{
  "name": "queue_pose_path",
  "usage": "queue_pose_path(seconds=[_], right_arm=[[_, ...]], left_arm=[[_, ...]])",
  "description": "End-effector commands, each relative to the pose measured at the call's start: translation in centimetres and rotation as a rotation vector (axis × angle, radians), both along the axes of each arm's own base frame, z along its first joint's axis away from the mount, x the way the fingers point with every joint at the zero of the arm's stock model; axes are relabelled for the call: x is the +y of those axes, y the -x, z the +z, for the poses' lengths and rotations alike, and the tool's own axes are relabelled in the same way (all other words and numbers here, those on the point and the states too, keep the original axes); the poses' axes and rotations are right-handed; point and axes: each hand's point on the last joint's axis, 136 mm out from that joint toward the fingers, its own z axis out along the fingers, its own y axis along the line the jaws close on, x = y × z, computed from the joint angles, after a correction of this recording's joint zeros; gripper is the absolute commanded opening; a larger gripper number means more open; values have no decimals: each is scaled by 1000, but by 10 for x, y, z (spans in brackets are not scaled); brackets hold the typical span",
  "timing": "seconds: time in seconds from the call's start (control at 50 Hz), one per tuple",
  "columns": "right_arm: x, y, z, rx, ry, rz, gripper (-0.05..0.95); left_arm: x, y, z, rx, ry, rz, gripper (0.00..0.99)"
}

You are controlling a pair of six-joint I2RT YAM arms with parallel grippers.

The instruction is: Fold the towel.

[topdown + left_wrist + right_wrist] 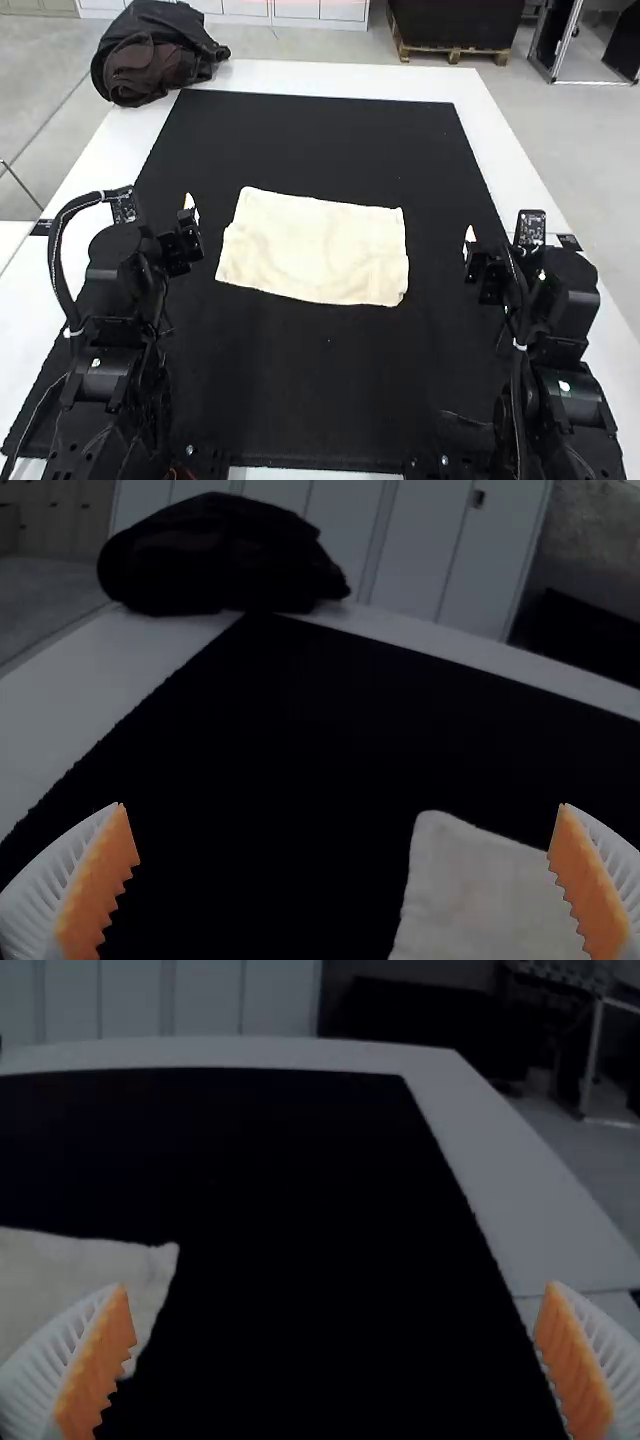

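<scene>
The cream towel [315, 250] is laid flat on the black mat [320, 130], near the middle of the desk [500, 150], with its long sides set roughly along the desk's near and far edges. A small step is seen in its left side, by which a layer already turned over may be hinted, though this cannot be confirmed. The left end effector [341, 805] is held open, with nothing gripped, on the side of the towel towards the desk's left edge; the right end effector [337, 1286] is likewise spread and empty, towards the desk's right edge. The step in hand is judged to be the approach for the next fold. For this, the two towel corners closest to the desk's near edge are best taken together, one by each side, with the fingers lowered almost to the mat so that every layer is caught and not just the top one. The mat itself should not be pinched. Once gripped, the corners should be raised evenly and lightly tensioned, so that the middle is kept from sagging, then carried towards the desk's far edge and laid squarely on the opposite corners. If one side is led too early, a slanted crease is likely to be made; if release is rushed, the soft cloth may be dragged back.
</scene>
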Motion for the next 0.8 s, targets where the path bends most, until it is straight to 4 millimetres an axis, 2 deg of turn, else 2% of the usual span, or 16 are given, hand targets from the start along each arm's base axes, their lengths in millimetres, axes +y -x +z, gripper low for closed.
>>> queue_pose_path(seconds=[0.0, 0.22, 0.46, 0.78], right_arm=[[1, 0, -3, 4, -4, 9, 920], [2, 0, -1, -2, 5, 19, 920], [3, 0, -3, 5, 73, 30, 920], [3, 0, -3, 7, 73, 30, 920]], left_arm=[[2, 1, 1, -11, 8, 12, 966], [2, 1, 2, -14, 1, 13, 966], [1, 1, 10, -15, -148, 8, 964], [2, 1, 11, -14, -165, 10, 964]])
